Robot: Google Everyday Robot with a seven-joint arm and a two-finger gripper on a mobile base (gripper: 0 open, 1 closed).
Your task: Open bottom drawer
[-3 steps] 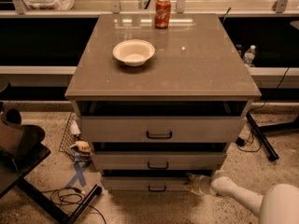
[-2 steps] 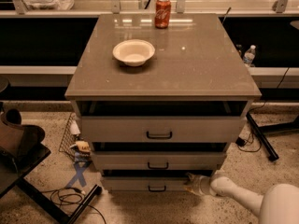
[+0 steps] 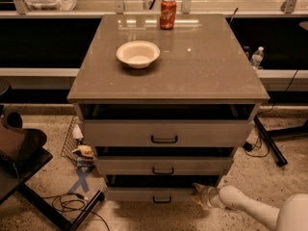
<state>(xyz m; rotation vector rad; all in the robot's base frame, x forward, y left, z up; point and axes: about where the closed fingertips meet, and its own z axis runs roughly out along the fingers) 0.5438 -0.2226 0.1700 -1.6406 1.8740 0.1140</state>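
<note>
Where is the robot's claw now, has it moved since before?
No. The gripper stays low by the right end of the bottom drawer, where it was.

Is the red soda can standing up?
Yes, upright: the red soda can stands on the grey cabinet top. The gripper is beside the lowest grey drawer.

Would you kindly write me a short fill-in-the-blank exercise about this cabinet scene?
The gripper is at the ____ end of the bottom drawer front.
The white bowl on the cabinet top is ____.
The red can stands ____ behind the bowl.
Missing words: right; empty; upright.
</note>
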